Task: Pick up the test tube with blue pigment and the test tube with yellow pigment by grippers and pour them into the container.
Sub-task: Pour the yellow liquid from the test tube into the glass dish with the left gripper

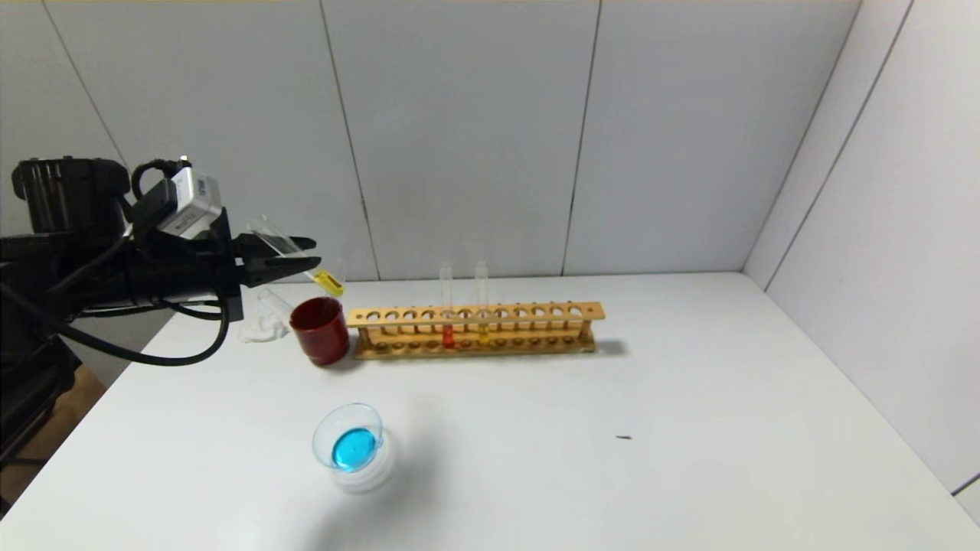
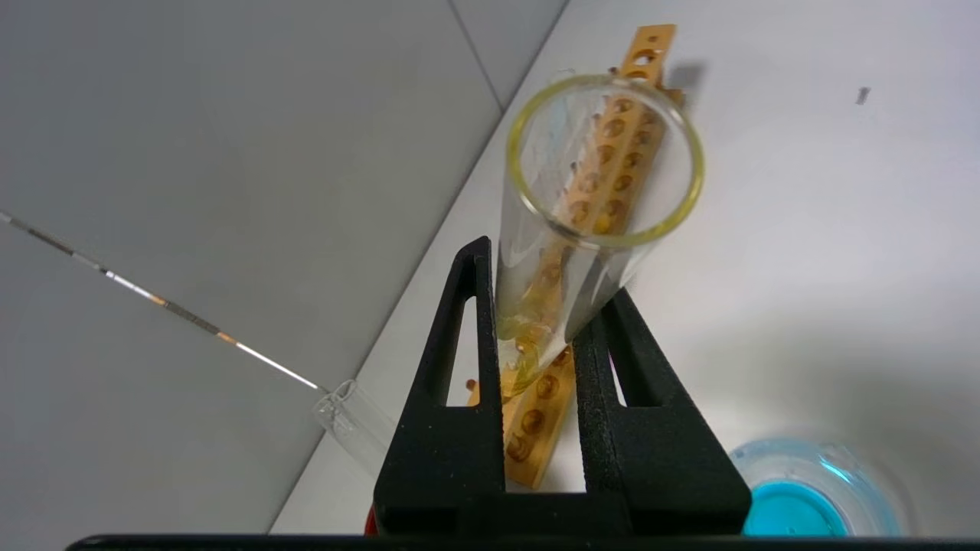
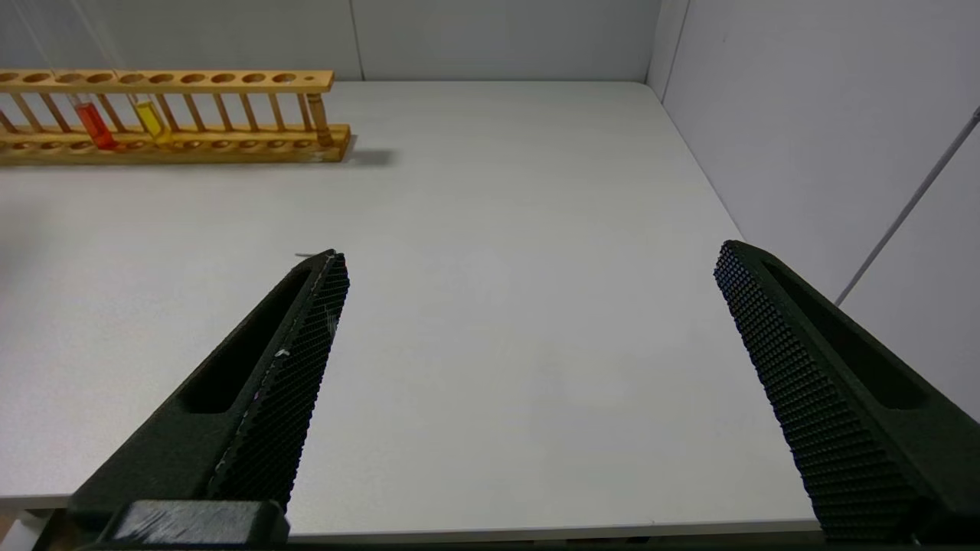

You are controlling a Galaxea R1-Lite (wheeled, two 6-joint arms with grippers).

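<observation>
Left hand (image 1: 295, 256) clamped on the test tube with yellow pigment (image 1: 295, 256), held aloft over the desk's (image 1: 689, 428) far-left corner, above the dark red cup (image 1: 319, 330). Tube tilted, closed end lower, so the yellow stays pooled at the bottom; judged carry attitude, not yet pouring. Container (image 1: 348, 438) sits on a white base nearer the robot, well apart from the tube, already holding blue liquid; blue half looks done. Two empty tubes lean in the dark red cup. Wooden rack (image 1: 475, 329) holds two tubes: one red-orange, one yellow. Right hand (image 3: 528, 260) idle above the desk's right side, fingers spread wide, empty.
</observation>
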